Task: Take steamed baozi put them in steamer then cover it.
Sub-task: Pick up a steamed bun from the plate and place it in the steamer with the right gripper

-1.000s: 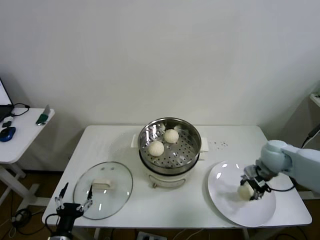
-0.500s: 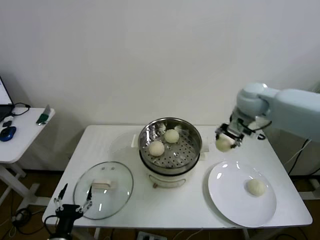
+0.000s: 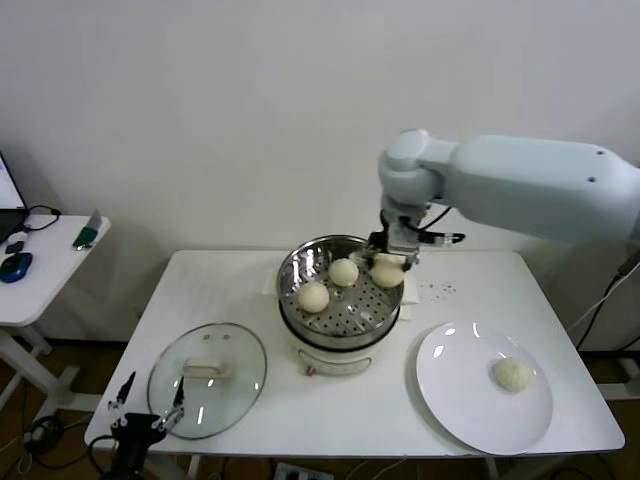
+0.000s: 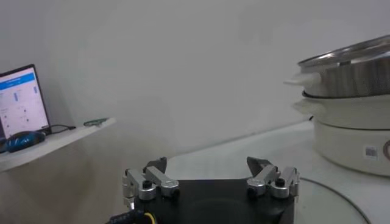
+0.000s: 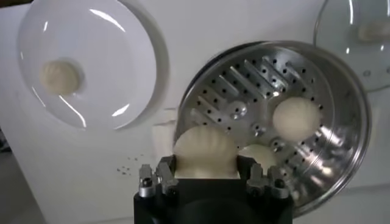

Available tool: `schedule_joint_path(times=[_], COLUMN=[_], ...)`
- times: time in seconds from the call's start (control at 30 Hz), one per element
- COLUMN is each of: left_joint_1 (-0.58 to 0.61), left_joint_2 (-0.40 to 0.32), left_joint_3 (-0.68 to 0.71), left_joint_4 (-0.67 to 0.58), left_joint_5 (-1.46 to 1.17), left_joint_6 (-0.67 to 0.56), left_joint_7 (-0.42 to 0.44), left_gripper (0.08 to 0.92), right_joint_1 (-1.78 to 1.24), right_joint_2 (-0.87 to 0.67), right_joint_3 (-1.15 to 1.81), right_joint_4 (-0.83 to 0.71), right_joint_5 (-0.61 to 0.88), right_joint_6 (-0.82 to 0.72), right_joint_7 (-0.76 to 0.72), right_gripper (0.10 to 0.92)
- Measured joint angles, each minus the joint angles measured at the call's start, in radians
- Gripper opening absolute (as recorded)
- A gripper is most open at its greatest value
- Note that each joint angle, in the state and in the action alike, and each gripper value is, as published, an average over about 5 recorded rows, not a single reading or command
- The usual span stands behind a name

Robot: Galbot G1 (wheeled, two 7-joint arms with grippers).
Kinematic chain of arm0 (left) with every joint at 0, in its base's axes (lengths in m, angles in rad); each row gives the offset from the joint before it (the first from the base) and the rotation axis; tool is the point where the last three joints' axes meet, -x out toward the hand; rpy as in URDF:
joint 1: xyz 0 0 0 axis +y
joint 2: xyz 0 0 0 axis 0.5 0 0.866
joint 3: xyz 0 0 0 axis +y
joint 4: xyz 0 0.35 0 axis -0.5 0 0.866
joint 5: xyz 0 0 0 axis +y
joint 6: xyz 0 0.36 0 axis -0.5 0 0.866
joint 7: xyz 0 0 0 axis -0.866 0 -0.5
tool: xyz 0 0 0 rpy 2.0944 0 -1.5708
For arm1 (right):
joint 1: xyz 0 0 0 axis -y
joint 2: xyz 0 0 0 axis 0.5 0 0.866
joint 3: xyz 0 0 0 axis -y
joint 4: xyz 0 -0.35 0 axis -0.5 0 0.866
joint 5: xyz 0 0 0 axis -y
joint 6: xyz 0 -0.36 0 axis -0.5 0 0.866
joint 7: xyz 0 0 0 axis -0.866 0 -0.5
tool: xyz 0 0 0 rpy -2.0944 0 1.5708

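Reaching out over the steamer (image 3: pixel 340 292), the robot's right arm holds its pincer (image 3: pixel 388 268) above the far right part of the perforated tray, clenched on one baozi (image 3: pixel 387 271); in the right wrist view that held baozi (image 5: pixel 204 152) sits squeezed between the two fingers (image 5: pixel 159 177), just above the steel tray. Two more baozi already lie inside the steamer: one (image 3: pixel 344 272) near the middle of the tray, just beside the pincer, and another (image 3: pixel 313 296) toward the front left of it. A fourth baozi (image 3: pixel 512 374) rests alone on the white plate (image 3: pixel 455 395), which lies on the desk (image 3: pixel 220 290) to the right of the steamer and a little nearer the front edge. To the front left of the steamer the glass cover (image 3: pixel 207 378) lies flat on the desk with its white handle up, apart from the pot. The left pincer (image 3: pixel 148 419) hangs low at the desk's front edge, close to the cover's near rim, its fingers spread wide and gripping nothing; the left wrist view shows those fingers (image 4: pixel 150 182) parted, with the steamer's white base beyond them. A small side table (image 3: pixel 45 270) stands well off to the left of the steamer.
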Motion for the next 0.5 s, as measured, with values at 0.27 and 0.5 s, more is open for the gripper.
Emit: schedule_joint_path(times=[0.27, 0.5], left_joint_1=[-0.002, -0.009], left_joint_2=[0.009, 0.013], left_joint_3=[-0.001, -0.003], left_joint_4=[0.004, 0.015], left_joint_5=[-0.012, -0.023], left_joint_6=[0.000, -0.004], left_joint_7=[0.001, 0.001], left_gripper=[0.823, 0.823], right_joint_1=[-0.098, -0.163], right_joint_2=[0.114, 0.166], right_joint_3=[0.023, 0.015], right_joint_4=[-0.048, -0.073], right_joint_5=[-0.057, -0.077], right_joint_6=[0.043, 0.056], right_joint_7=[-0.007, -0.012], right_gripper=[0.654, 0.661])
